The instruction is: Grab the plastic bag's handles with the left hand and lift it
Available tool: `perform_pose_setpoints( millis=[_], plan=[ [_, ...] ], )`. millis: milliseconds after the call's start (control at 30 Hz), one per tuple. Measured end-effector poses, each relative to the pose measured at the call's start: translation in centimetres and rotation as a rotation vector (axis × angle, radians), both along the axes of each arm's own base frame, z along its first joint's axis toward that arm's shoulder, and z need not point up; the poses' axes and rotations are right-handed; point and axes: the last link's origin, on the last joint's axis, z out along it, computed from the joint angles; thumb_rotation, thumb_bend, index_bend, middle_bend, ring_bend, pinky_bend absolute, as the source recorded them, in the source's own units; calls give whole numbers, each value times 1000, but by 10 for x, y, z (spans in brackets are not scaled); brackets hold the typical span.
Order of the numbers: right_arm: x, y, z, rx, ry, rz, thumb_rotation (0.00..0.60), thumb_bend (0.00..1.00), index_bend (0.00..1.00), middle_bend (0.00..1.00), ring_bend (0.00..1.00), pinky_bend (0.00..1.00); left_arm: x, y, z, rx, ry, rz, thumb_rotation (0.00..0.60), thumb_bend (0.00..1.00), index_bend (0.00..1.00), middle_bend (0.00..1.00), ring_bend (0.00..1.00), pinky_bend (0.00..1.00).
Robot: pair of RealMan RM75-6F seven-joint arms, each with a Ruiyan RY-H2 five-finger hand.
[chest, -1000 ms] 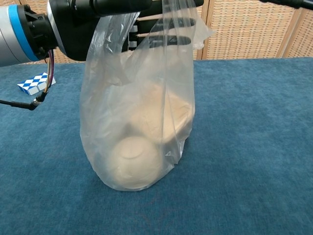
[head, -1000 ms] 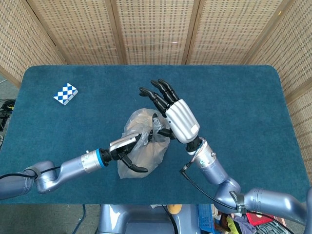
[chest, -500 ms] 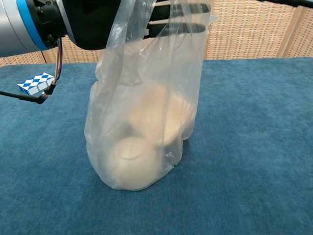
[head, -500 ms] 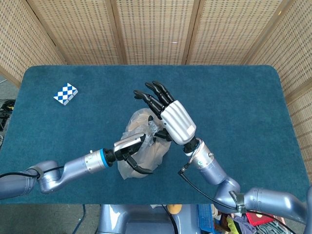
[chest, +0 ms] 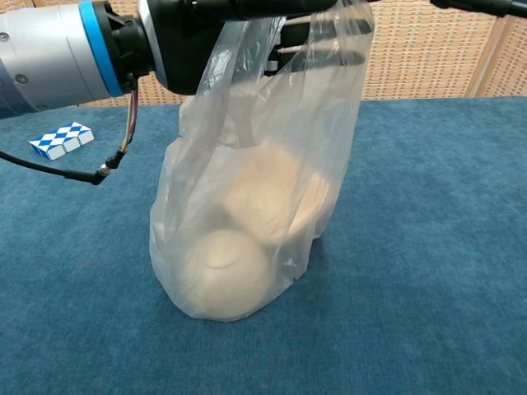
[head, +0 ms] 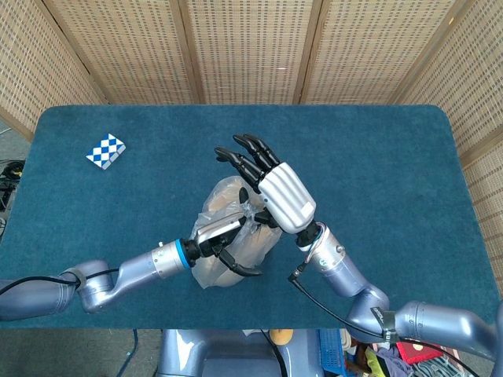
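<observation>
Mid-bench, the bag (chest: 247, 214) rested on the cloth, top pinched by the right robot hand; left robot hand (head: 224, 239) reached in, open. Grasping step; next: move left hand further right at the bag's top.

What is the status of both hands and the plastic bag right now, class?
Right hand grips plastic bag top. Left hand open at bag's top. Bag bottom on table. Nothing obstructing.

Head view: I look steeply down from above, whole table (head: 377, 157) in frame, wicker screen (head: 251, 47) at far edge. Chest view: low, near-level, facing forward, very close to bag (chest: 255, 206). Both share bag, table, checkered block (chest: 59, 139).
</observation>
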Motion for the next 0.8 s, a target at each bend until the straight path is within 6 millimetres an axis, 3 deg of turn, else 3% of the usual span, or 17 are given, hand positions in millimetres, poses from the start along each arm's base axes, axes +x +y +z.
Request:
perform_pose_setpoints(
  millis=[800],
  plan=[
    [9,3,4,24,71,31,600,832,0,259,41,89,24,8,-21,23,0,36,600,229,16,0,42,30]
  ],
)
